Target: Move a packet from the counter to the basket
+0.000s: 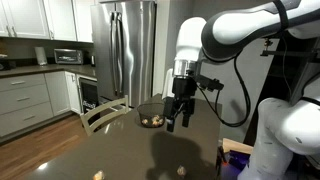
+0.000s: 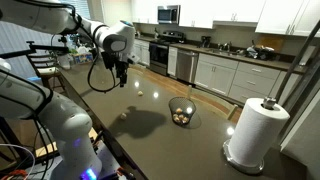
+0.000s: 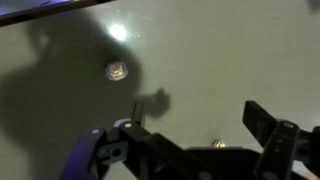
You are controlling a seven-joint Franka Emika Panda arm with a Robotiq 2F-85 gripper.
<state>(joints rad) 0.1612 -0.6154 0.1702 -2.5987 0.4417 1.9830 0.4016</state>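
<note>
Packet (image 3: 117, 71) lies on table (image 3: 240, 50), upper left of wrist view | hand (image 3: 180, 135) spread apart, empty, hovers above | basket (image 2: 181, 101) near centre of exterior views | grasp and transfer not yet done

Setting was a domestic kitchen. Recorded in the exterior views: stainless-steel refrigerator (image 1: 128, 50) at 12 o'clock; white cabinets (image 1: 25, 95) under black worktop (image 1: 30, 70) at 9 o'clock; wall-mounted microwave (image 2: 168, 14) at 12 o'clock; paper-towel roll (image 2: 255, 130) stood on the surface (image 2: 190, 150) at 4 o'clock.
</note>
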